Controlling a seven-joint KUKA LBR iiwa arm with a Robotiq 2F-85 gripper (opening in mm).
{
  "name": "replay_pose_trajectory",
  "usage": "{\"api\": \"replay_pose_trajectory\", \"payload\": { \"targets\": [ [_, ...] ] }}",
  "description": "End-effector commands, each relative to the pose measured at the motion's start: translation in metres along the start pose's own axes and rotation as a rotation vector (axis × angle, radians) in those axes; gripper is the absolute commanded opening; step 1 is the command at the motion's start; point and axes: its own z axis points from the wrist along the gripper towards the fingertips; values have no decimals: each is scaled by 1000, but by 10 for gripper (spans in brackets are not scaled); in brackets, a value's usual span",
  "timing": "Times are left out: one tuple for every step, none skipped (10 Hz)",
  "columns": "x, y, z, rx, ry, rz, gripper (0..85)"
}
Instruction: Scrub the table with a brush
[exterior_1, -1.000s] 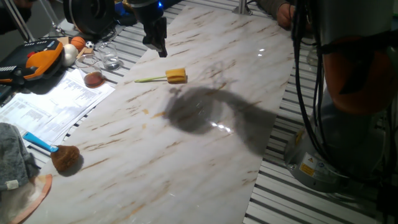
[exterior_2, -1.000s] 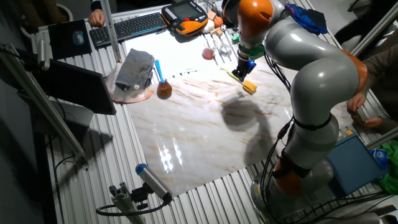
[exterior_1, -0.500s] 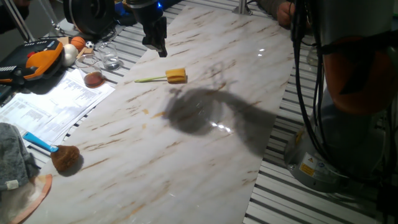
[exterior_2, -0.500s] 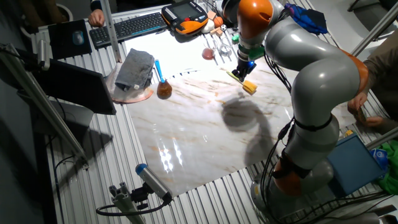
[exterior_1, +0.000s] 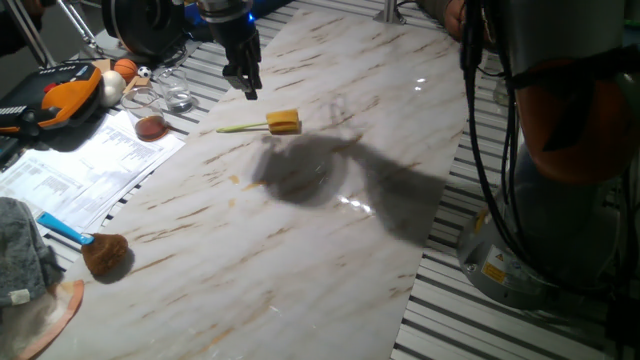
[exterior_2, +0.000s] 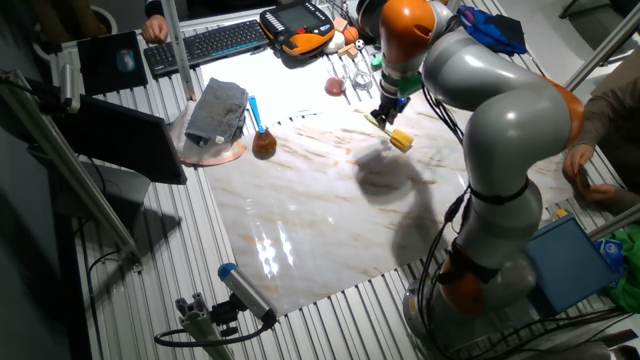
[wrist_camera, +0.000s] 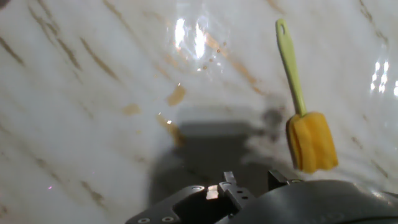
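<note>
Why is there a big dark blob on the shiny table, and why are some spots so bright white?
In both fixed views the dark blob is the robot arm's shadow on the table, lying near the brush. The bright spots are lamp glare on the glossy top: near the blob in one fixed view, at the near end in the other, and along the top in the slightly blurry hand view.

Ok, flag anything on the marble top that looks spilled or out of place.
A few brownish-orange smears mark the table near the brush, which lies flat and unheld. The hand hovers above it. Nothing looks damaged.
</note>
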Motion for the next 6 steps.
{"api": "replay_pose_trajectory", "payload": {
  "targets": [
    [-13,-9,12,-1,-10,-27,340],
    [-23,-17,21,-7,-1,-47,340],
    [-31,-24,30,-21,-1,-58,340],
    [-37,-29,37,-21,-11,-64,340],
    [-45,-35,45,-29,-16,-68,340],
    [-48,-38,50,-27,-22,-72,340]
  ]
}}
